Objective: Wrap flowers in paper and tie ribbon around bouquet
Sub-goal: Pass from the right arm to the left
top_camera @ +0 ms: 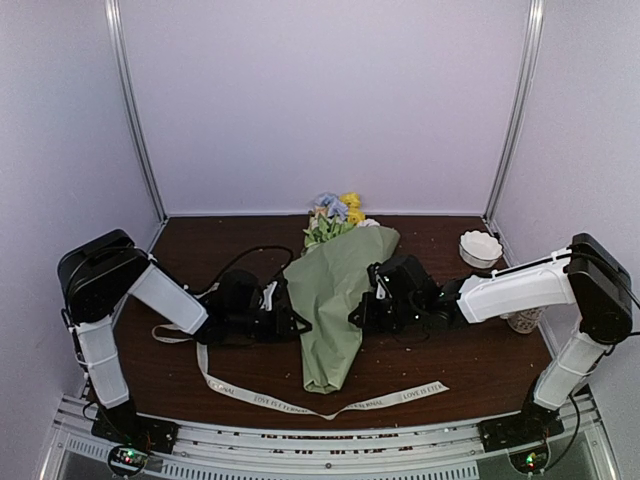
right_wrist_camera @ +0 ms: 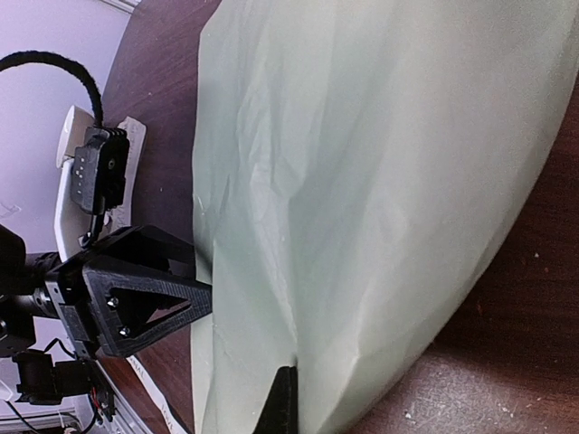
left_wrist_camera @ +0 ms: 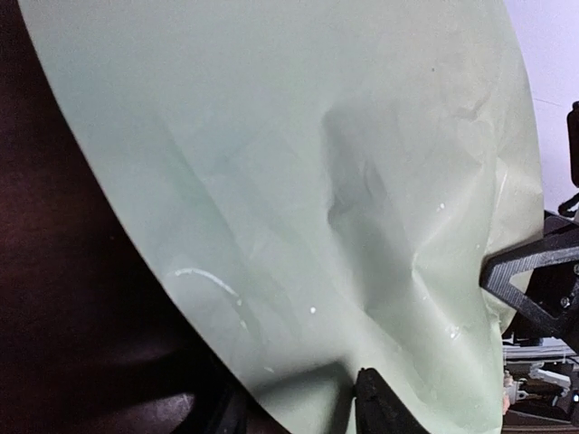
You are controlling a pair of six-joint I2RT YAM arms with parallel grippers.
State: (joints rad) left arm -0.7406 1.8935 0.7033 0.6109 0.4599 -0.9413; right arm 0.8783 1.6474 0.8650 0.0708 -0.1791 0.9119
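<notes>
The bouquet (top_camera: 335, 300) lies mid-table (top_camera: 200, 240), narrow end near, flowers (top_camera: 335, 212) sticking out at the far end. The two grippers close in on it from either side, about halfway along the cone.

The left gripper (top_camera: 298, 325) touches the paper's (left_wrist_camera: 317, 181) left edge. In its wrist view the green sheet fills the frame and runs down between two dark fingers (left_wrist_camera: 375, 402) that stand apart. I cannot tell whether they pinch it.

The right gripper (top_camera: 358, 312) sits against the cone's right side. Its jaws are pressed together, one fingertip (right_wrist_camera: 285, 402) dark against the paper (right_wrist_camera: 362, 181). Whether a fold is caught between them does not show.

The ribbon (top_camera: 300, 403) lies loose on the table, from beside the left arm, past the near tip of the cone and on to the right. A white bowl (top_camera: 480, 247) sits far right.
</notes>
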